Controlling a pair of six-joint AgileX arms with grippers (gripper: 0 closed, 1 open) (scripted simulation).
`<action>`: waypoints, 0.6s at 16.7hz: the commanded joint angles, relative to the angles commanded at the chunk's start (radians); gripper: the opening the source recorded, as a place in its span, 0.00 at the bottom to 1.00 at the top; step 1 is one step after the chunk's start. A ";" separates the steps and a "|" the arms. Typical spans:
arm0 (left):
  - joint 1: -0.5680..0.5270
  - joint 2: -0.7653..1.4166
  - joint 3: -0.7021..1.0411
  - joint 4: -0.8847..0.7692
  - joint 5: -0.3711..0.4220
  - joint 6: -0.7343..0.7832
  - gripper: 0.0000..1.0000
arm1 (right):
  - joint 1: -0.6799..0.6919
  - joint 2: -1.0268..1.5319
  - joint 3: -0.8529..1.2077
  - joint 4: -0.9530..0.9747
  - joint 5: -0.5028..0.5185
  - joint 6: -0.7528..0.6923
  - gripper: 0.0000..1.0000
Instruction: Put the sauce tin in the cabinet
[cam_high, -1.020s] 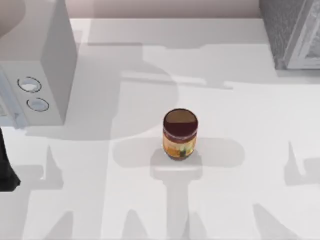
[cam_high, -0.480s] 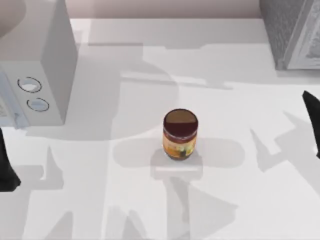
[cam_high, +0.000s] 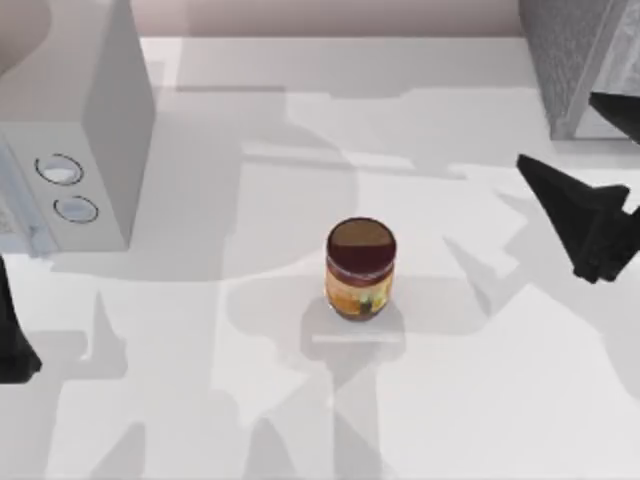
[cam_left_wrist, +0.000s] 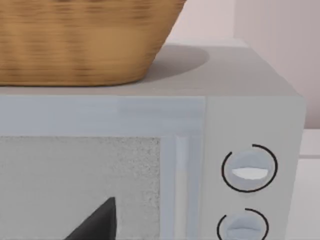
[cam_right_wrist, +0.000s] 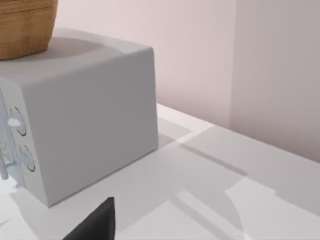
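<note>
The sauce tin stands upright near the middle of the white table, on its own, touched by nothing. Its dark maroon round top faces up and a yellow-orange label with small green marks wraps the side.

By its look it is a small rigid metal can: probably light to moderately heavy, stiff enough to take a firm squeeze without denting, but with a smooth curved wall that could slip or twist if pinched off-centre. The best hold is likely across the label, about mid-height, with the two fingers on opposite sides of the cylinder so that it stays upright while it is carried. Taking it by the lid rim seems riskier, since there is little to bear on there.

The right gripper hangs over the table's right side, well apart from the tin, with its dark fingers spread wide and nothing between them. Just behind it, at the far right corner, sits the cabinet, dark-grey and speckled with a white-framed front.

At the far left stands a pale-grey microwave with two round dials, and a wicker basket rests on top of it. The left arm is parked at the table's left edge; whether its fingers are spread or closed I cannot tell.
</note>
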 joint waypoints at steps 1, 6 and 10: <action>0.000 0.000 0.000 0.000 0.000 0.000 1.00 | 0.006 0.049 0.020 0.026 -0.028 -0.003 1.00; 0.000 0.000 0.000 0.000 0.000 0.000 1.00 | 0.032 0.288 0.112 0.145 -0.167 -0.029 1.00; 0.000 0.000 0.000 0.000 0.000 0.000 1.00 | 0.044 0.473 0.176 0.232 -0.271 -0.059 1.00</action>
